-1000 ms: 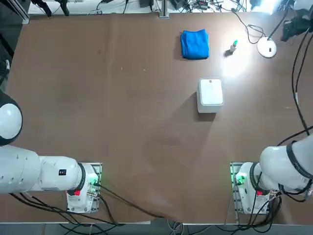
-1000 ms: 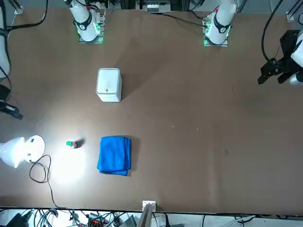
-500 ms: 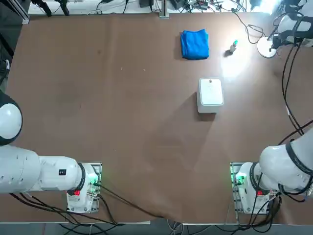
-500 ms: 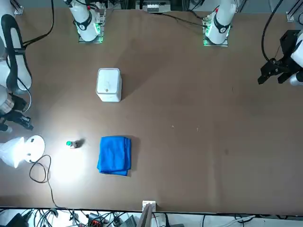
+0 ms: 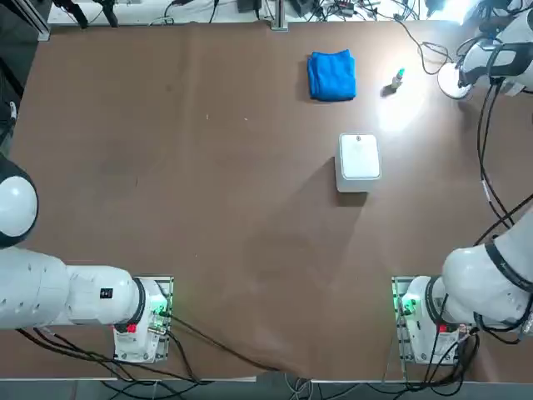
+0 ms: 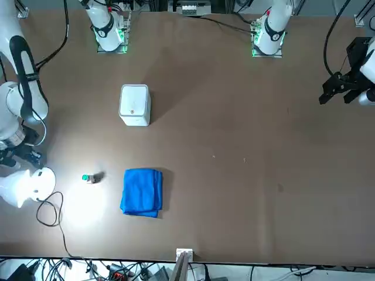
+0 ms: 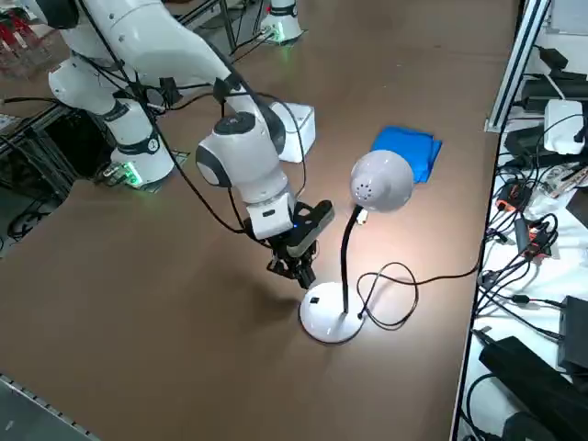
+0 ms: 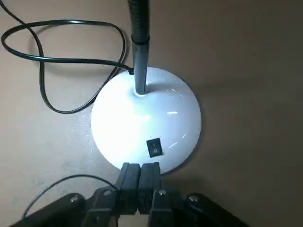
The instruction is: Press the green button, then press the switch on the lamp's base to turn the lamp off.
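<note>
Lamp step: the clenched, empty right gripper (image 8: 140, 176) hovers near the switch (image 8: 154, 147), seemingly apart; press down next.

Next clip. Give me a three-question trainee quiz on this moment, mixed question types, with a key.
1. True or false: the right gripper is shut, its tips just short of the switch on the lamp's base.
2. Is the lamp lit? A) yes B) no
3. What lies between the blue cloth and the lamp's base in the top view?

Key: 1 true; 2 A; 3 the green button.
</note>
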`<act>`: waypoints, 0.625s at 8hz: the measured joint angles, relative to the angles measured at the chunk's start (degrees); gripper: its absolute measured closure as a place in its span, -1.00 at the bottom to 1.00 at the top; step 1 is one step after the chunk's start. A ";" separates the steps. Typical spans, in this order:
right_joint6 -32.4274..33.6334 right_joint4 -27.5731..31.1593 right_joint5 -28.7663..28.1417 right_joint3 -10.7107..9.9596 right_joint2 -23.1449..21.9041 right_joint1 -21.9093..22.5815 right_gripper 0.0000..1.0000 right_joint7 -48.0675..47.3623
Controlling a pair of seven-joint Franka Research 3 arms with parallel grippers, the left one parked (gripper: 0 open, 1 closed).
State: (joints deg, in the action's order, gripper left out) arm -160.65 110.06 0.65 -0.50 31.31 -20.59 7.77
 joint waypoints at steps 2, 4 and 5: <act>-1.85 -0.02 -0.01 0.01 1.21 -0.44 0.97 0.00; -3.75 -0.02 -0.01 0.03 1.96 -0.55 0.97 -0.01; -4.18 -0.02 -0.01 0.08 2.26 -0.55 0.97 -0.07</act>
State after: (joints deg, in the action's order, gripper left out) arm -164.83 110.04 0.63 -0.42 33.57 -21.14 7.70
